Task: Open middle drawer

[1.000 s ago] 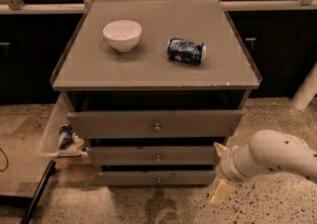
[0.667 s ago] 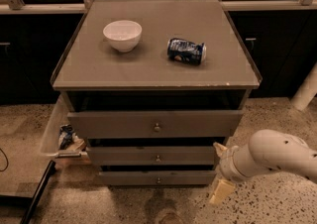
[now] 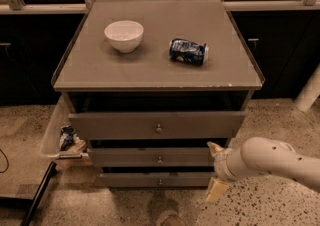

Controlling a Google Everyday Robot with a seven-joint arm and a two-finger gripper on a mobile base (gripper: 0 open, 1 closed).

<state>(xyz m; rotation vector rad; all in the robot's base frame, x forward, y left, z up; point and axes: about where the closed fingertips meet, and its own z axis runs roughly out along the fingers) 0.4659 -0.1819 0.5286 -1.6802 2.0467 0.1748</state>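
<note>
So the middle drawer (image 3: 150,157) is the medium-height grey front sitting between the tall top one and the skinny bottom one, small round knob (image 3: 159,159) dead centre. By the look of it, it's basically not open yet: no tray showing behind the front, so the actual pull is all still to do.

The robot's end effector (image 3: 215,170) is hanging off the right end of that drawer front, well apart from the knob. Its two pale fingers (image 3: 214,148) are spread wide, one above the other, with nothing between them. Best guess: it needs to slide left onto the knob, pinch, then pull straight out.

On the tabletop (image 3: 150,72), a white bowl (image 3: 123,35) and a dented can (image 3: 188,51) just sit there.
</note>
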